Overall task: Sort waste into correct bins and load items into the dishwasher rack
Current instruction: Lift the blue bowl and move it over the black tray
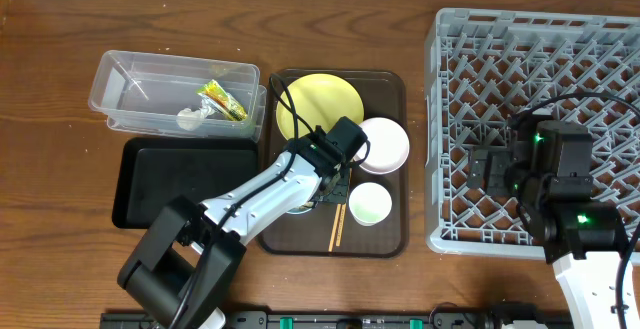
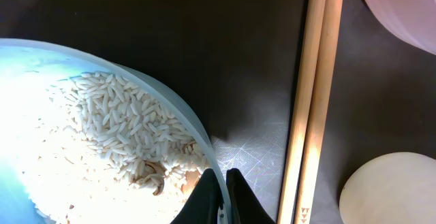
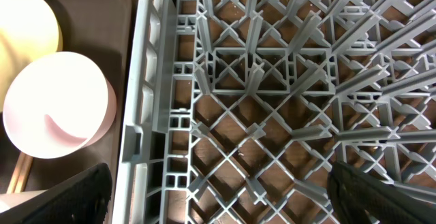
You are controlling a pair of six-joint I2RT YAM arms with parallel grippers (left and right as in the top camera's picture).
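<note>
In the left wrist view, my left gripper is shut on the rim of the light blue bowl, which holds whitish rice scraps. My arm hides this bowl in the overhead view. Beside it on the brown tray lie the wooden chopsticks, the small pale cup, the pinkish-white bowl and the yellow plate. The clear tub holds the yellow-green wrapper and the white tissue. My right gripper is wide open and empty over the grey rack, near its left wall.
The brown serving tray sits between the black tray and the rack. The black tray lies in front of the clear tub. The rack's upright pegs stand below my right gripper. Bare wooden table runs along the back.
</note>
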